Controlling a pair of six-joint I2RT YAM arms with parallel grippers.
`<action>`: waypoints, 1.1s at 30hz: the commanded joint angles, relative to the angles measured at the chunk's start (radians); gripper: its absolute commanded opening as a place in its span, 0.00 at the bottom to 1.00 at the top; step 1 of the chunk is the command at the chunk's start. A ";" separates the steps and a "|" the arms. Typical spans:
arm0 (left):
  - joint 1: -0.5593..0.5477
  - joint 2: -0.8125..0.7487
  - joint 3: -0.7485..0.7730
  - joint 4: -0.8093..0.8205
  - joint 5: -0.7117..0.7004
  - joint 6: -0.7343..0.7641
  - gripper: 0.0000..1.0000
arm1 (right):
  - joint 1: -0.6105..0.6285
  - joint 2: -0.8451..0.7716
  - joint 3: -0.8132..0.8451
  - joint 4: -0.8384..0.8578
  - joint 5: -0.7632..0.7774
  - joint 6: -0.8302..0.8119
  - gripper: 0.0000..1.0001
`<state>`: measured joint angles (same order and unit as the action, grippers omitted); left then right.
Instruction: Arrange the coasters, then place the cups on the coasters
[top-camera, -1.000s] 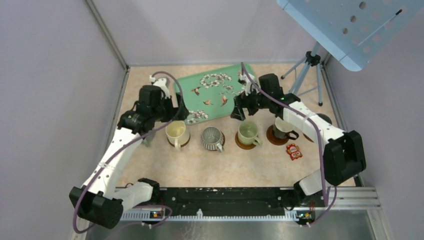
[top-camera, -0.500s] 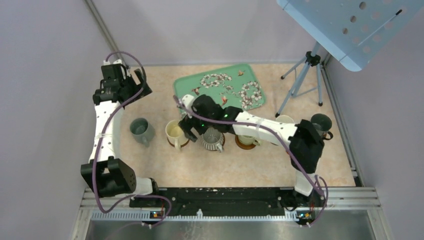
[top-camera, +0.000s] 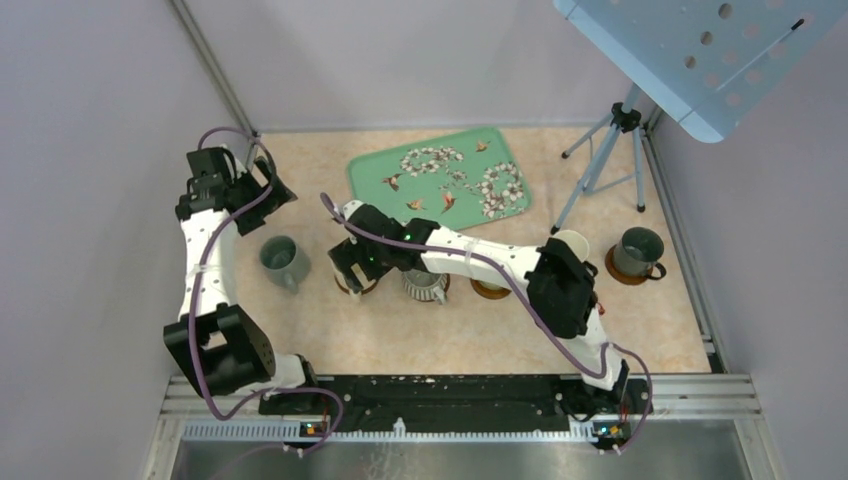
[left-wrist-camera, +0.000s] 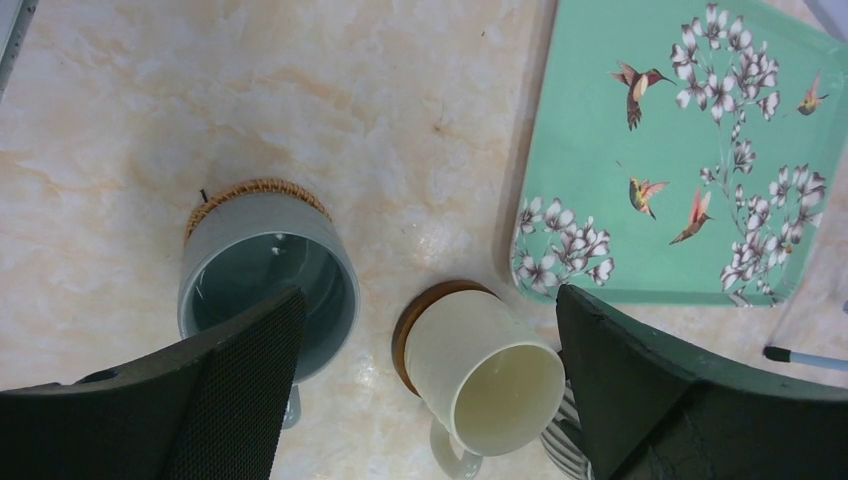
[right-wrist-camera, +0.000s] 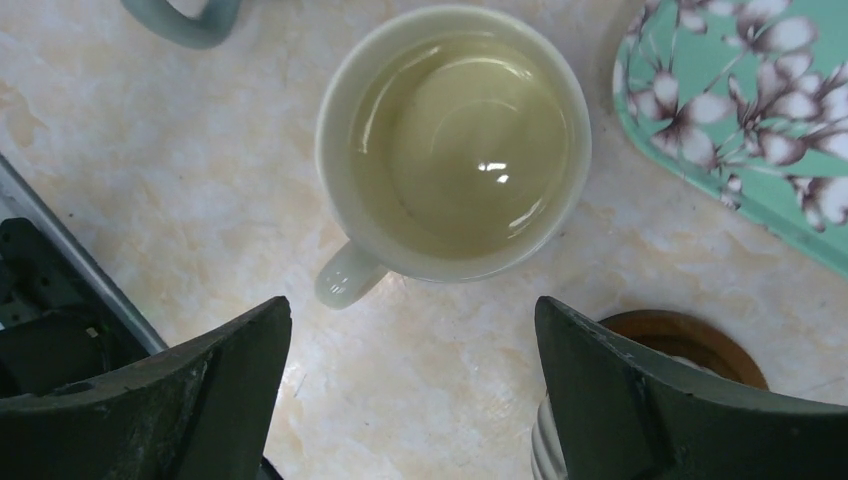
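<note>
My right gripper (top-camera: 350, 262) hangs open over the cream-yellow cup (right-wrist-camera: 455, 140), which sits on a brown coaster (left-wrist-camera: 420, 310); nothing is between its fingers (right-wrist-camera: 412, 310). My left gripper (top-camera: 270, 190) is raised at the back left, open and empty (left-wrist-camera: 428, 300). Below it a grey cup (left-wrist-camera: 265, 285) stands on a woven tan coaster (left-wrist-camera: 255, 190). The ribbed cup (top-camera: 425, 285) sits on a coaster (right-wrist-camera: 690, 335) to the right of the cream one. A further coaster (top-camera: 490, 291) shows under the right arm. A dark grey-green cup (top-camera: 638, 248) sits on its coaster (top-camera: 625, 275) at far right.
A green floral tray (top-camera: 440, 180) lies at the back middle. A tripod (top-camera: 600, 165) stands at the back right. A cup with a pale rim (top-camera: 570, 242) peeks from behind the right arm's elbow. Walls close in the left, back and right sides.
The right arm has swung left, from the front edge of the tray to over the cream-yellow cup. The left arm has drawn back to the rear left corner. Both grippers stay open.
</note>
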<state>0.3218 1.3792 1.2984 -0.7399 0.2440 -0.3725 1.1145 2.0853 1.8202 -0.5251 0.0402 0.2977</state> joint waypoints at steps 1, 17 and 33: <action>0.028 -0.003 -0.011 0.053 0.055 -0.019 0.99 | 0.005 0.033 0.047 -0.047 0.038 0.092 0.90; 0.056 0.019 -0.057 0.075 0.099 -0.037 0.99 | 0.005 0.102 0.120 -0.032 0.027 0.151 0.89; 0.068 0.035 -0.043 0.057 0.121 -0.031 0.99 | -0.001 0.101 0.080 -0.043 -0.048 0.083 0.71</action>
<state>0.3801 1.4082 1.2396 -0.7033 0.3405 -0.3985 1.1160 2.2108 1.9110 -0.5896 0.0254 0.4080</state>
